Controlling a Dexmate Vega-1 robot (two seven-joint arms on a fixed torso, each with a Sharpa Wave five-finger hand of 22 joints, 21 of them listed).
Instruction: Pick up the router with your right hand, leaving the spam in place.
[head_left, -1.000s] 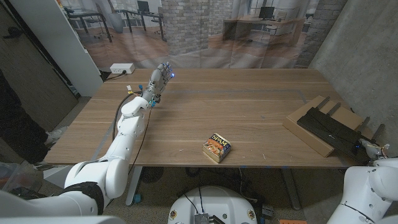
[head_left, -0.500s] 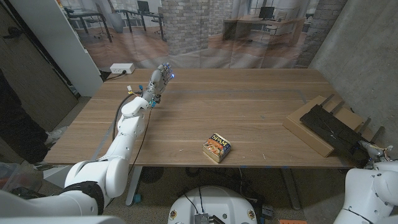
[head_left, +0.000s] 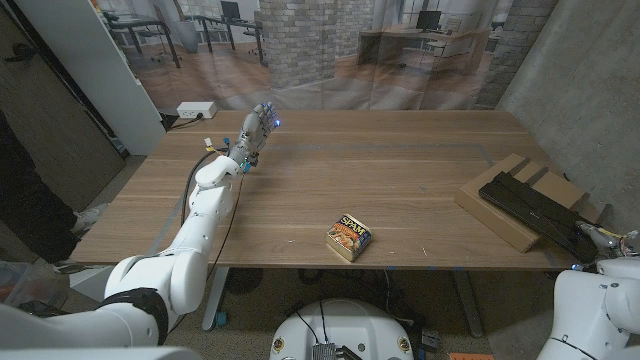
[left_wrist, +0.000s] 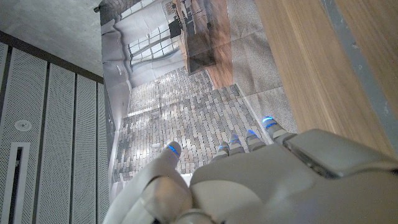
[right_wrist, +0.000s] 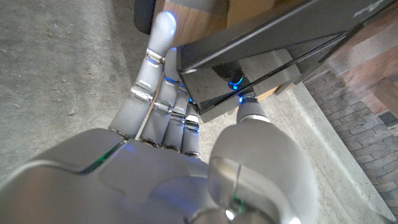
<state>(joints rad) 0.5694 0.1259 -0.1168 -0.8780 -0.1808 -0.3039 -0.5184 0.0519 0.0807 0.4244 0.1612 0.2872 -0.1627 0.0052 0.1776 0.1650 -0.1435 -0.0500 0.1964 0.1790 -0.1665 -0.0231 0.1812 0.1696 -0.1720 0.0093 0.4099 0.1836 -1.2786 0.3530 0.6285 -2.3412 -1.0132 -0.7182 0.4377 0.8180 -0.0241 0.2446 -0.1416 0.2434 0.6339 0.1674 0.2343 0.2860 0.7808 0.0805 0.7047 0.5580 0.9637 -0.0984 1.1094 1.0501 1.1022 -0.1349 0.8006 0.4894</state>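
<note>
Right now the right hand (right_wrist: 186, 134) is closing on the near end of the router (head_left: 530, 210), a flat black slab lying across a cardboard box (head_left: 500, 215) at the right edge of the tabletop (head_left: 400, 170). In the right wrist view the fingers (right_wrist: 152, 68) are running along one face of the router's end while the thumb (right_wrist: 249, 112) is pressing up against the opposite face, so the hand appears to be pinching it, though how firmly is hard to judge. In the head view the router is sitting on the box with its near end jutting out toward the robot's right arm, and it is not clear whether any part is lifting. The spam (head_left: 349, 236) is standing near the front edge of the tabletop, well apart from the router and box, so knocking it looks unlikely. The likelier trouble is the grip itself: the hand is holding only one end of a long, thin, smooth object, so the far end could sag, twist out between thumb and fingers, or drag the light box along with it. The left hand (head_left: 256, 126) is waiting at the far left of the tabletop, fingers apart and holding nothing.
</note>
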